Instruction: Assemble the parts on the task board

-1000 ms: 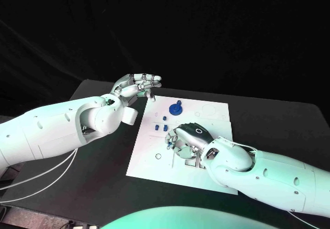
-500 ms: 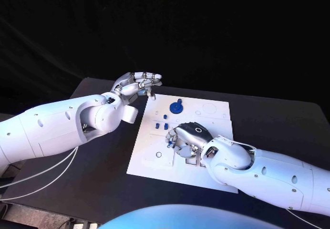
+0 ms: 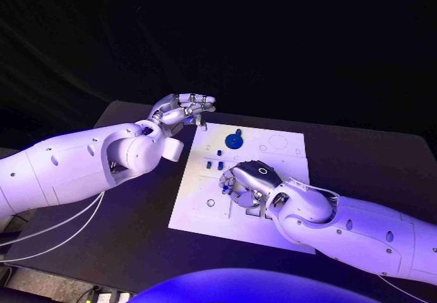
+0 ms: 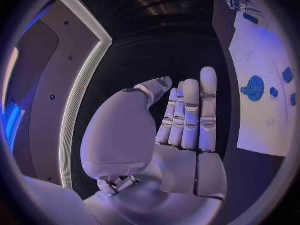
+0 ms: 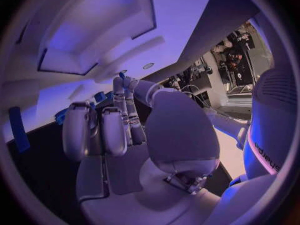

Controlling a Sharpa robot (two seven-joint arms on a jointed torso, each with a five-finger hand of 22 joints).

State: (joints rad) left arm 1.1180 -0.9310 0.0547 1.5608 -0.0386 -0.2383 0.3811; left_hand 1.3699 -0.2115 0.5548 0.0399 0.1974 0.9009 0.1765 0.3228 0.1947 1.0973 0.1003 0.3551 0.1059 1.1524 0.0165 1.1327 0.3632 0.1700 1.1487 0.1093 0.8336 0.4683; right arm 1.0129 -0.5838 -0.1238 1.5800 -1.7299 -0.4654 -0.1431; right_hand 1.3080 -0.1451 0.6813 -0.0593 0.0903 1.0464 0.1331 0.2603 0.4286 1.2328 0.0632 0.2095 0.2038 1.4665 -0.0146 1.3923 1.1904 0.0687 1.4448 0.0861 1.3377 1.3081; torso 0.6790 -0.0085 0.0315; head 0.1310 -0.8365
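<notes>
Over the last second little had shifted; the task board (image 3: 282, 218) lay mid-table, and the right hand (image 3: 247, 183) stayed low over its centre, fingers curled onto something I could not make out. The left hand (image 3: 182, 110) still hovered off the board's far corner, fingers extended, holding nothing; the round blue part (image 3: 236, 141) stood untouched near the far edge, so assembly had hardly advanced.

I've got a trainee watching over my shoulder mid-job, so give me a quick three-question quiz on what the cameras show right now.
1. True or false: the round blue part sits on the white board.
2. Which hand is low over the board near the small blue pieces? A) left hand B) right hand C) both
3. Fill in: the left hand is raised past the board's far ____ corner, as seen from the robot's head.

Key
1. True.
2. B: the right hand lies over the board's middle; the left is up off it.
3. Left. Whether its fingers pinch anything cannot be told.
</notes>
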